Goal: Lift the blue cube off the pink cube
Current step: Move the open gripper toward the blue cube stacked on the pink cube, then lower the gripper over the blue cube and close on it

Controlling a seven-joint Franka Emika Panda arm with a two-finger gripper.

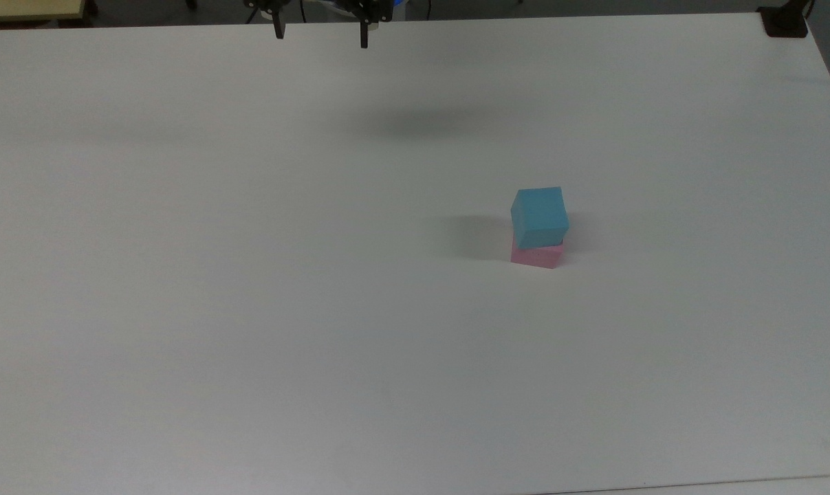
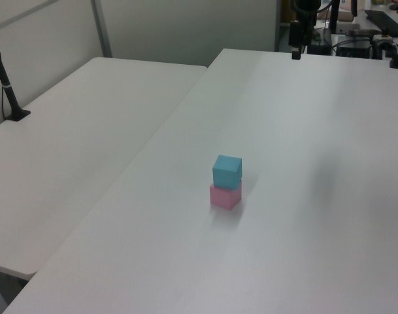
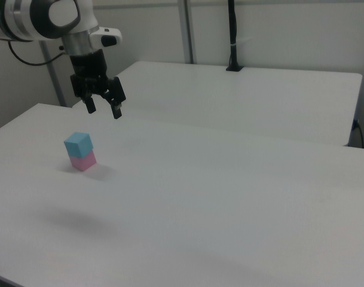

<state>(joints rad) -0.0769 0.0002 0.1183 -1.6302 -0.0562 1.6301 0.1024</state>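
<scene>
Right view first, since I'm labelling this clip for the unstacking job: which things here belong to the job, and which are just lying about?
Belongs to the job:
- the blue cube, sitting on top
- the pink cube, underneath it
- the gripper, open, raised above the table

Just there:
- the second table behind
- the black post clamped to it

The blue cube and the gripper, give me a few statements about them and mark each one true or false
1. The blue cube sits on top of the pink cube. True.
2. The gripper is clamped on the blue cube. False: it hangs in the air apart from the stack, holding nothing.
3. The jaws are open. True.
4. The cubes lie side by side on the table. False: they are stacked.
</scene>
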